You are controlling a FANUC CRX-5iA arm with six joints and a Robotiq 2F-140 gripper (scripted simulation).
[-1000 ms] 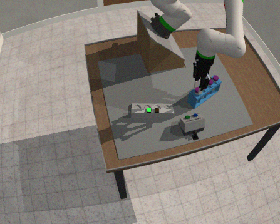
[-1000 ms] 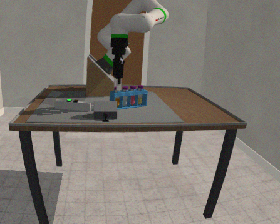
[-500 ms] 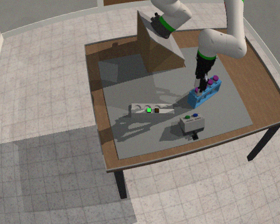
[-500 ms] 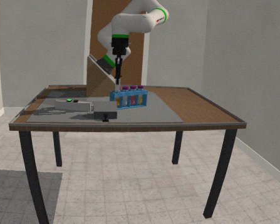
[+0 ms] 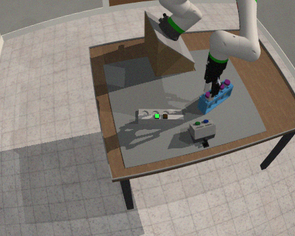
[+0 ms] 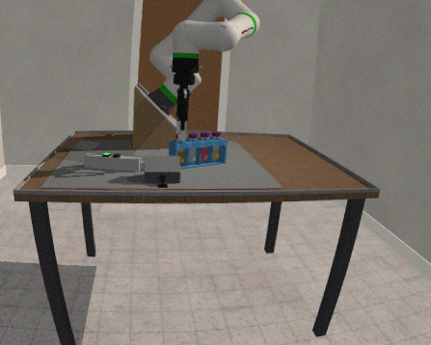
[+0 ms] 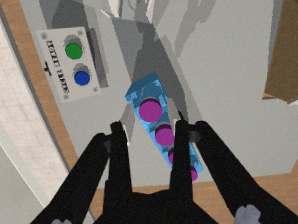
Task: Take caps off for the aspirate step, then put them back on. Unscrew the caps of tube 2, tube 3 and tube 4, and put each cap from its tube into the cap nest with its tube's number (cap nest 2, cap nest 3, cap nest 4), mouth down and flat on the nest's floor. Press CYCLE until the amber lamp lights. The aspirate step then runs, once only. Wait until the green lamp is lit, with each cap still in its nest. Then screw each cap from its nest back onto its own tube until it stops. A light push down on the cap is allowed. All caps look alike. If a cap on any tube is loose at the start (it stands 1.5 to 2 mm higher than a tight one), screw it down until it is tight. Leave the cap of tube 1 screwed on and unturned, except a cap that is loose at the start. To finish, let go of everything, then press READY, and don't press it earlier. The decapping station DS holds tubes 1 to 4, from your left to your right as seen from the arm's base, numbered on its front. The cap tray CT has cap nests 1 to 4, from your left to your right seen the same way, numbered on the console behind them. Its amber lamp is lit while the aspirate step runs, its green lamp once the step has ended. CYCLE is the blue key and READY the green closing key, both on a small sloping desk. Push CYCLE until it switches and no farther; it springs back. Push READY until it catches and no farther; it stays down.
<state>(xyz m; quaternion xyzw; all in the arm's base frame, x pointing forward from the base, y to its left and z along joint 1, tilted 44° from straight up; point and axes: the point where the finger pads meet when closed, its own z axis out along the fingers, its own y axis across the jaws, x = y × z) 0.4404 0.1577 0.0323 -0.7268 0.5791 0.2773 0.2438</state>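
Note:
The blue decapping station holds its tubes, and magenta caps sit on all of them in the wrist view. My gripper hangs upright over the rack's end nearer the key desk. Its fingers stand apart on either side of the cap row and grip nothing. The cap nearest the key desk lies directly under them. In the exterior view the gripper covers the leftmost tube. The cap tray shows its green lamp lit and its amber lamp dark. Its nests look empty.
The sloping key desk carries the green READY key and the blue CYCLE key, both raised. A large brown wedge block stands behind the mat, left of the arm.

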